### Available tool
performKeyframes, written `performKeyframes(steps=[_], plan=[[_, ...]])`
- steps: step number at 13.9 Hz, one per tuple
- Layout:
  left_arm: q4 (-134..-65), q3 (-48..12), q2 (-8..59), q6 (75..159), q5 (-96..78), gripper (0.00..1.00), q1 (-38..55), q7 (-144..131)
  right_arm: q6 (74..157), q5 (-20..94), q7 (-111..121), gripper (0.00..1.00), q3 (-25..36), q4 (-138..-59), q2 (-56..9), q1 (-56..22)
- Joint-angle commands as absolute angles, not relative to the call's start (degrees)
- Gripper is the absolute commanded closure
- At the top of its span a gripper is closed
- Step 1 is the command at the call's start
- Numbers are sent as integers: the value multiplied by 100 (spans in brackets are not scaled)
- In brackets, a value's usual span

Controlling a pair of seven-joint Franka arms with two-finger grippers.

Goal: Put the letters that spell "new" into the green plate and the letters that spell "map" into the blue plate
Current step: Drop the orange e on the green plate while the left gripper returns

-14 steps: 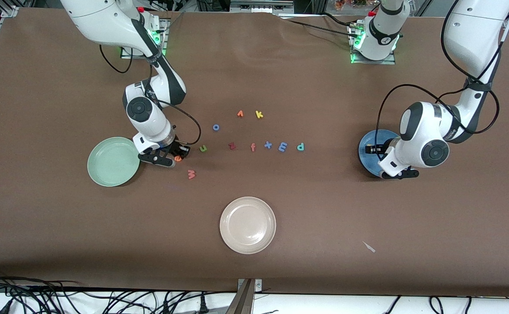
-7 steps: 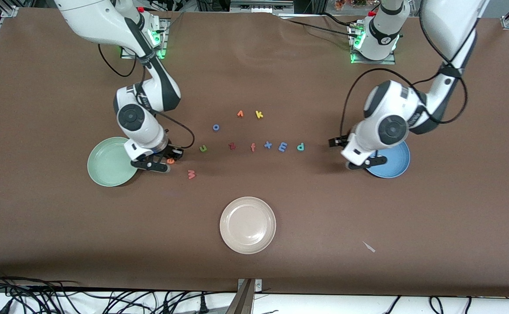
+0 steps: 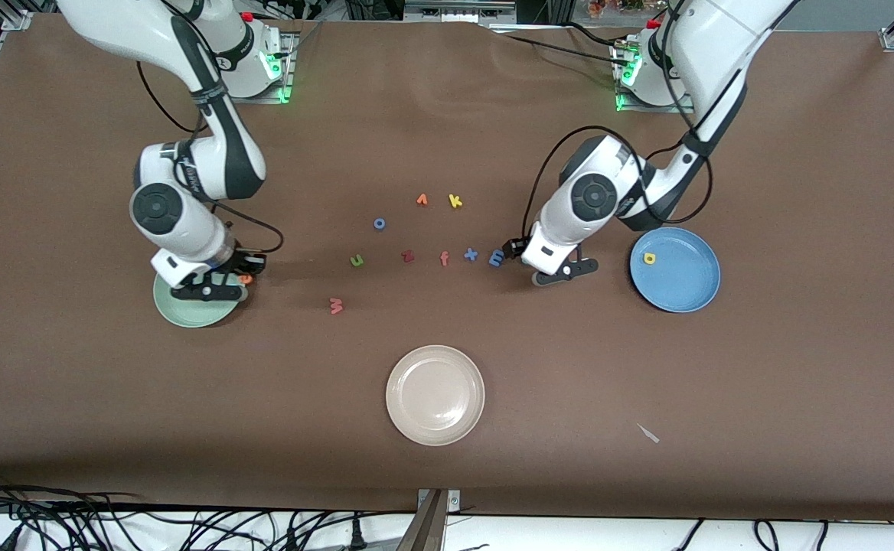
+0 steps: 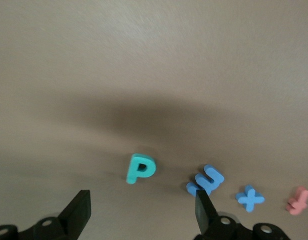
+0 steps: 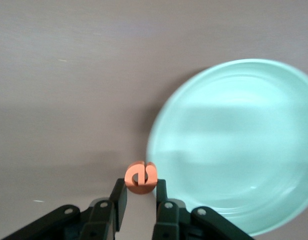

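Three plates sitting on the table: green plate [image 3: 187,310], cream plate [image 3: 435,395], blue plate [image 3: 675,269]. Right gripper [image 3: 242,280] hovering at the green plate's rim, fingers clamping one orange e [image 5: 140,177]. Lying between: one red w [image 3: 335,305], one green n [image 3: 356,261], one light-blue m [image 3: 497,258]. Left gripper [image 4: 143,212] hanging over one teal p [image 4: 139,168], fingers spread apart. One yellow a [image 3: 649,259] resting in the blue plate.

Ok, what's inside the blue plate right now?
Only the yellow "a" lies in the blue plate, toward its edge. No part of the plate is covered, so nothing else is in it.
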State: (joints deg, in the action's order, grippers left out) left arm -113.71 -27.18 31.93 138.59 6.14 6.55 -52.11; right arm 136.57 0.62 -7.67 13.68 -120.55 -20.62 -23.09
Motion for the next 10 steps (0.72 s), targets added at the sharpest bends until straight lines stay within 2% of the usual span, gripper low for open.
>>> performKeyframes(steps=[1,3,4,5,6,7,10], plan=[[-11277,-2689,3409,13931,1237,9,677,-5528,13719,132,155,72,1774,-12278,-1942,-2320],[-11233,-2681,3515,13931,1432,11,677,-5642,13842,141,578,71,1898,-12278,-2038,-2285],[-11224,-2689,3524,13922,1441,14,677,-5651,13878,141,702,66,1898,-12270,-2083,-2207],[-11224,-2689,3542,13922,1441,17,685,-5651,13878,132,825,41,1898,-12235,-2153,-2154],[-11224,-2689,3577,13922,1441,22,703,-5651,13869,141,835,5,1898,-12217,-2171,-2119],[-11224,-2689,3629,13922,1441,26,729,-5651,13852,141,826,0,1898,-12173,-2171,-2127],[-11180,-2681,3656,13931,1441,32,747,-5651,13554,236,564,0,1846,-11867,-2171,-2197]])
